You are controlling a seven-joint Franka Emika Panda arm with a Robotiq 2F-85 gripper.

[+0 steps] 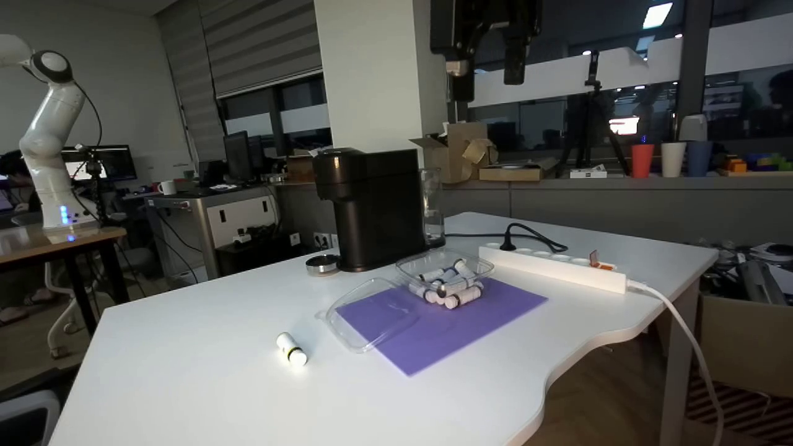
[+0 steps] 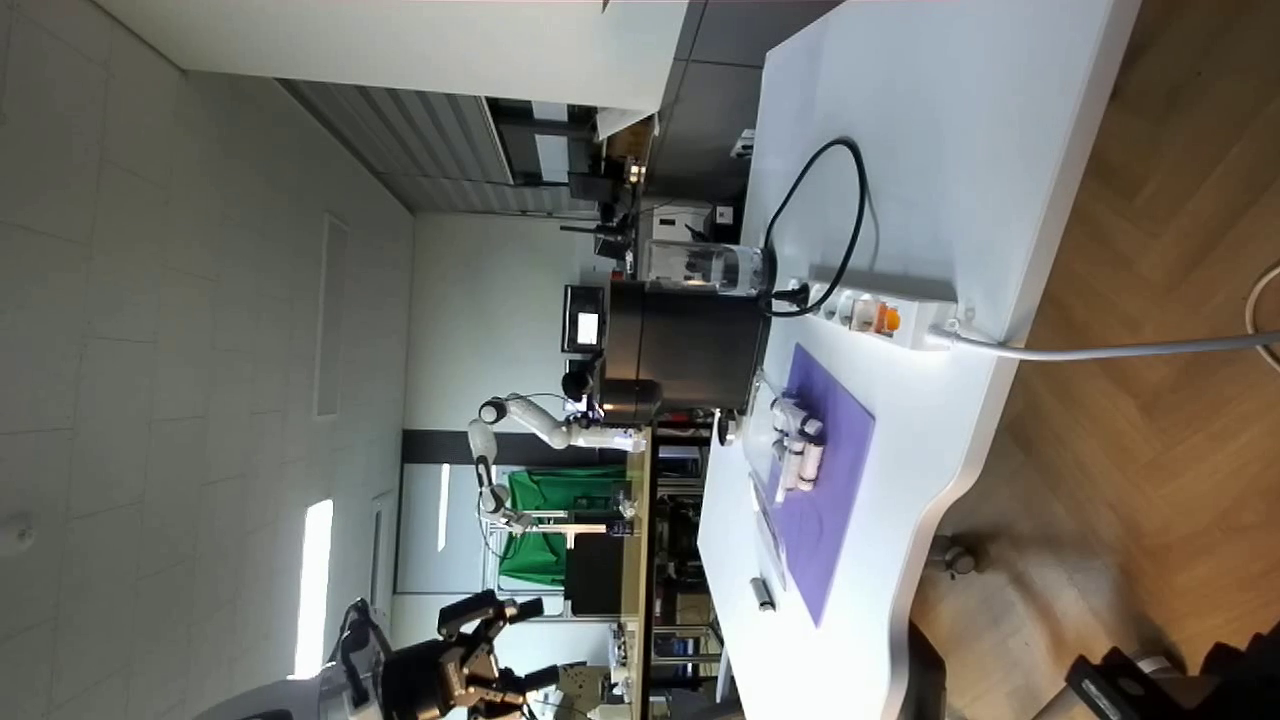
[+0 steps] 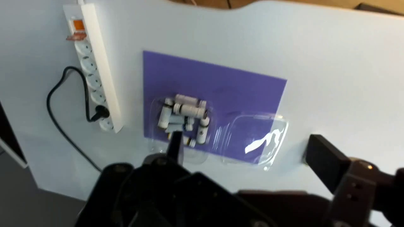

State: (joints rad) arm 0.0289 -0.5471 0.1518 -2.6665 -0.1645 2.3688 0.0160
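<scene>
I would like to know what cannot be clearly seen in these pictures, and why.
Piled vials: too small and blurred to read in any view.
Lone vial: in the wrist view, apparently mostly behind one finger of the gripper.
White cable: far end cut off by the picture edge in both exterior views.

Around the black coffee machine (image 1: 379, 207)

In an exterior view, counting clock hours from the machine: a round metal dish (image 1: 321, 269) just beside it, between seven and eight; a white mug (image 1: 168, 188) well apart at nine; a cardboard box (image 1: 457, 152) at two; a red cup (image 1: 641, 161) between two and three; a white power strip (image 1: 557, 271) with a black plug (image 1: 508, 244) between three and four.
</scene>
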